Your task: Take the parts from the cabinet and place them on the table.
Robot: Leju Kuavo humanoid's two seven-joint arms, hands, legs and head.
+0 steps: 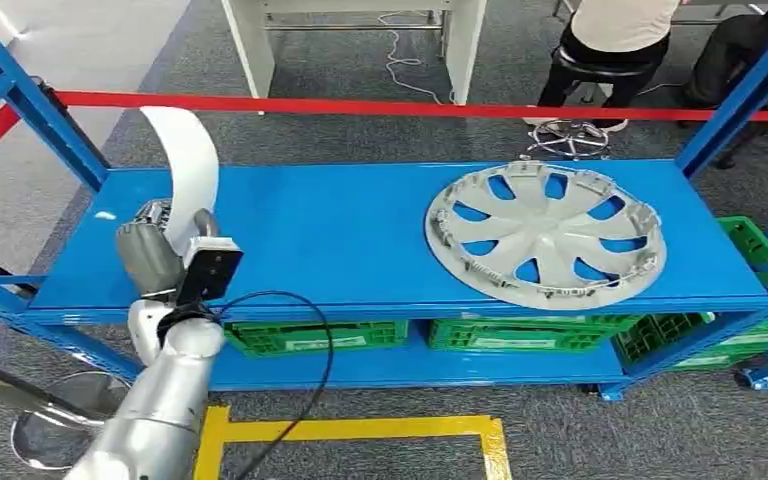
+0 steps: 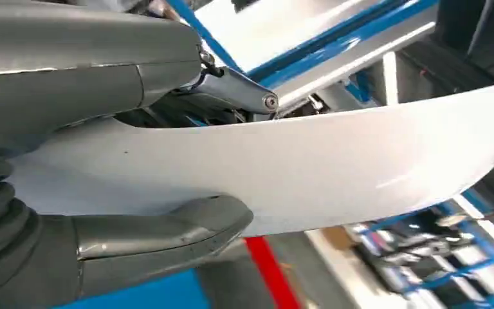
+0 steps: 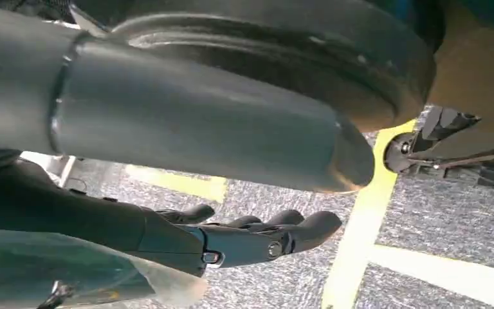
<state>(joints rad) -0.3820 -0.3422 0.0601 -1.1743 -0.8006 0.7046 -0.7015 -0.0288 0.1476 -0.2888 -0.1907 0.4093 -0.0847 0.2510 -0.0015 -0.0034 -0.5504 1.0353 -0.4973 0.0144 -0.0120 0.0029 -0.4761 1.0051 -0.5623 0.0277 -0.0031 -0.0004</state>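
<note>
Your left hand (image 1: 160,250) grips a curved white panel (image 1: 188,165) at its lower end, over the 9 o'clock end of the blue shelf (image 1: 340,235); the panel rises toward 12 o'clock from the hand. In the wrist view the thumb (image 2: 167,228) presses one face, fingers (image 2: 231,90) the other. A silver wheel cover (image 1: 545,232) lies flat at 3 o'clock, well apart. Your right hand (image 3: 244,241) hangs over the floor, fingers spread, holding nothing.

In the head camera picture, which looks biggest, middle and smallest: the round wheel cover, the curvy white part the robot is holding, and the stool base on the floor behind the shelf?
1. Wheel cover, clearly biggest.
2. Curved white part in the left hand.
3. Stool base, smallest, though it is farther away, so that is unsure.
</note>
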